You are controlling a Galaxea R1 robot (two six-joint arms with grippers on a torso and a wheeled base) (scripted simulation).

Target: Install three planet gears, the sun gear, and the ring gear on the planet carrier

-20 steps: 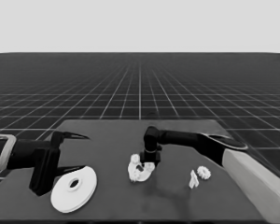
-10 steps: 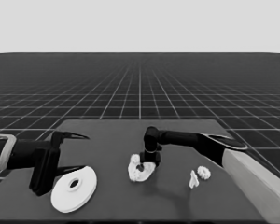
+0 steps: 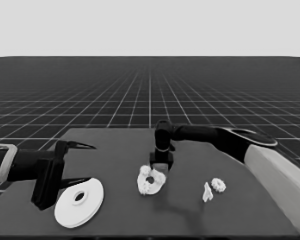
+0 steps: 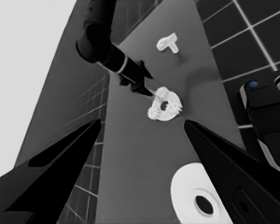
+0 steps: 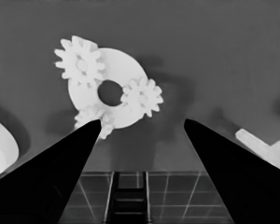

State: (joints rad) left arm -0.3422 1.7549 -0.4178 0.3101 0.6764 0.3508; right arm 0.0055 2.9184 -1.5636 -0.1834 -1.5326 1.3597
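Your right gripper [image 3: 160, 169] has risen, hovering wide open and empty over the smaller round part [image 5: 107, 88], three gears [image 5: 141, 96] seated, fourth gear [image 3: 218, 185] next.

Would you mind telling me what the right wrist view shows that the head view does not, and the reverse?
Only the right wrist view separates three planet gears on the smaller round part, its centre hole bare, between the open right gripper fingers. Only the head view shows the larger round part whole, the waiting left gripper over the table's left end, and the fourth gear. Both show the smaller round part and the thin white piece.
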